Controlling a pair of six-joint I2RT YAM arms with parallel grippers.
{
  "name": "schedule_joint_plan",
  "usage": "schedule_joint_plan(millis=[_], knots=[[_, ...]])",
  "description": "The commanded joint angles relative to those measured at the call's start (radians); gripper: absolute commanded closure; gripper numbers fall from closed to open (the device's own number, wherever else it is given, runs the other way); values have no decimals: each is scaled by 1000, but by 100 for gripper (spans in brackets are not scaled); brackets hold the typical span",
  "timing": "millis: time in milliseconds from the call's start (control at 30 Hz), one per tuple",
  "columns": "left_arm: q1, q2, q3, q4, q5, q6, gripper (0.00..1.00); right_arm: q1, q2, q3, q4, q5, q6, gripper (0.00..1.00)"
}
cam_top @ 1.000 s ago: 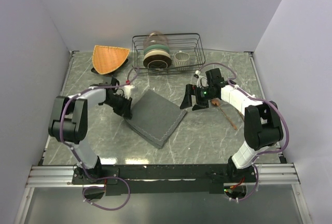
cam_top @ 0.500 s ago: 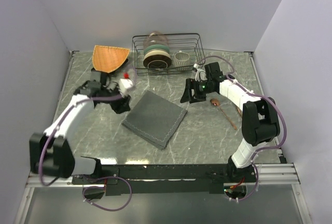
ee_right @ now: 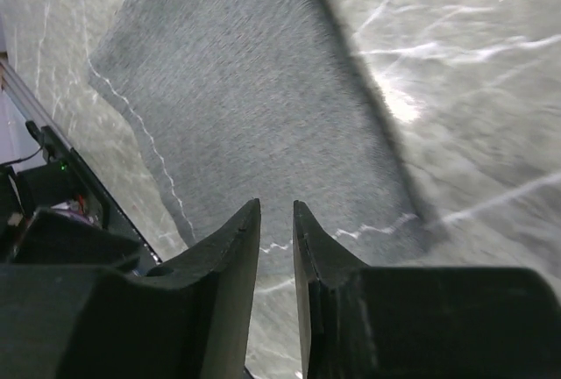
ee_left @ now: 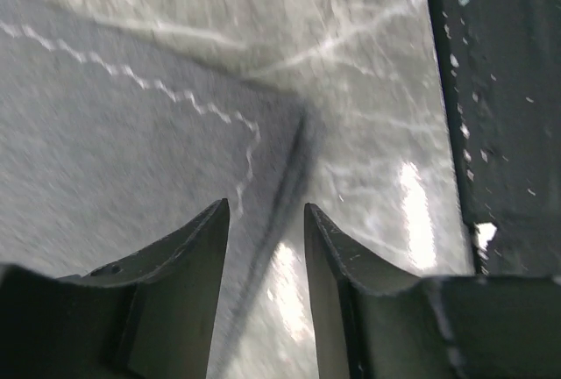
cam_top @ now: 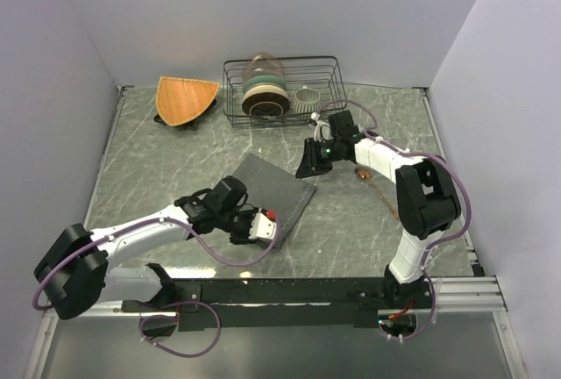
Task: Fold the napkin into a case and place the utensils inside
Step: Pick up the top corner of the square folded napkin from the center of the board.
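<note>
The napkin [cam_top: 267, 188] lies flat on the marble table as a folded dark grey square turned like a diamond, with a pale zigzag stitch along its edges. My left gripper [cam_top: 266, 228] hovers low over its near corner [ee_left: 175, 160], jaws partly open and empty [ee_left: 263, 208]. At the cloth's far right corner is my right gripper [cam_top: 307, 167]. Its jaws [ee_right: 276, 205] stand a narrow gap apart above the napkin [ee_right: 254, 89], with nothing between them. A copper spoon [cam_top: 381, 193] lies on the table right of the napkin, beside the right forearm. No other utensils show.
A wire rack [cam_top: 329, 81] with bowls and a cup stands at the back centre. An orange fan-shaped mat [cam_top: 186, 98] lies to its left. The black front rail [ee_left: 500, 89] runs close to the left gripper. Walls close in both sides.
The left arm swung from the napkin's far left side round to its near corner. The right gripper moved left to the far right corner and its jaws narrowed.
</note>
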Motion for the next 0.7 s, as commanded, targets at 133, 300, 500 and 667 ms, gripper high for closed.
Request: schedule_joint_plan(millis=[133, 300, 500, 667], knots=[[-97, 73, -1, 185, -51, 62, 55, 39, 66, -48, 107, 0, 58, 74], [-137, 128, 2, 219, -60, 92, 55, 54, 105, -43, 115, 3, 75, 76], [-152, 167, -1, 245, -60, 94, 56, 65, 127, -43, 103, 14, 69, 79], [-163, 188, -7, 251, -60, 106, 58, 68, 125, -58, 103, 12, 72, 79]])
